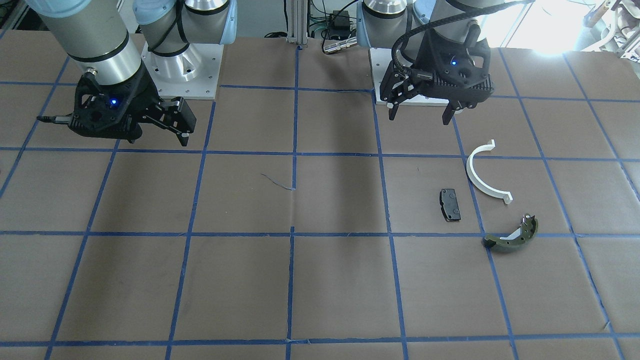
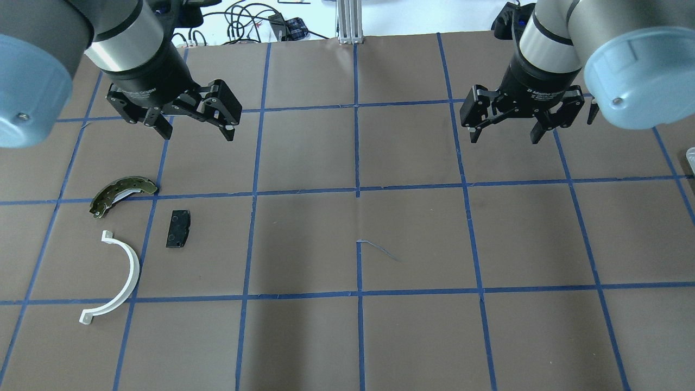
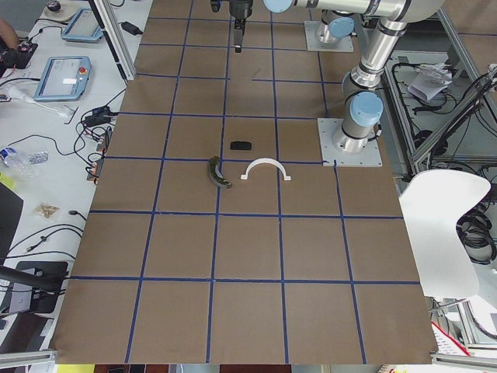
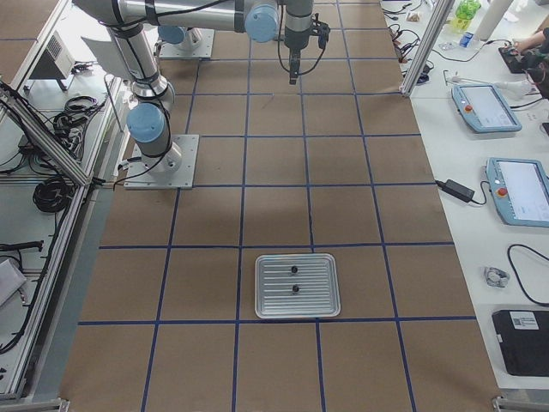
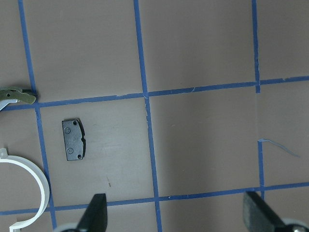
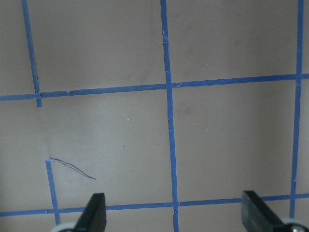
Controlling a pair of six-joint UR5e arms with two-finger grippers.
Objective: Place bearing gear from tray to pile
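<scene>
The pile lies on my left side of the table: a white half-ring (image 2: 127,277), a small black pad (image 2: 178,228) and an olive-green brake shoe (image 2: 122,194). All three also show in the front view, as the half-ring (image 1: 477,177), the pad (image 1: 450,204) and the shoe (image 1: 512,235). A silver tray (image 4: 322,300) sits at the table's right end and holds two small dark parts (image 4: 293,270), too small to name. My left gripper (image 2: 197,134) hangs open and empty beyond the pile. My right gripper (image 2: 504,139) hangs open and empty over bare table.
The table is brown paper with a blue tape grid. The tray's edge barely shows at the overhead view's right border (image 2: 690,155). Both arm bases stand on white plates (image 1: 180,70) at the robot's side. Benches with tablets and cables flank the table.
</scene>
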